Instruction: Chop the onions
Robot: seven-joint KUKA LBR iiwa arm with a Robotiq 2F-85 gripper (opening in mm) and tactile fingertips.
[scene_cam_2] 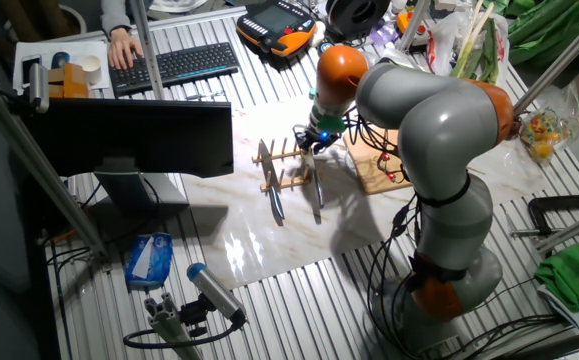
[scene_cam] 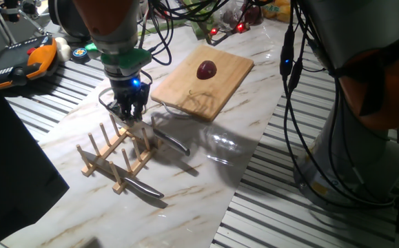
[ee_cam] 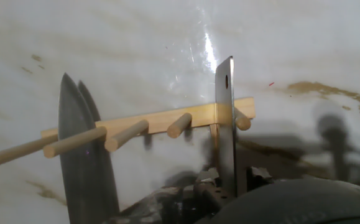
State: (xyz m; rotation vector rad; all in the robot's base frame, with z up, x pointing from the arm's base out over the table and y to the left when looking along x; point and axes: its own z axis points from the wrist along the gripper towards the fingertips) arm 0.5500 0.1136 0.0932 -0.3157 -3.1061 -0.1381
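Note:
The onion [scene_cam: 207, 69], a small glossy dark purple-red bulb, lies whole on the wooden cutting board [scene_cam: 220, 86]. My gripper [scene_cam: 129, 112] is down at the wooden peg rack [scene_cam: 113, 155], well to the left of the board. In the hand view a steel knife [ee_cam: 225, 130] with a hole at its far end runs out from between my fingers [ee_cam: 204, 185]. The fingers stand on either side of it, with a narrow dark gap on its right. A second knife [ee_cam: 83, 162] rests in the rack to the left.
The rack's pegs [ee_cam: 180, 124] stick up around both knives. One knife [scene_cam: 144, 187] pokes out of the rack's near end, another [scene_cam: 173, 142] lies towards the board. Cables and clutter [scene_cam: 185, 27] fill the far side. The arm's base [scene_cam_2: 449, 290] stands beside the marble sheet.

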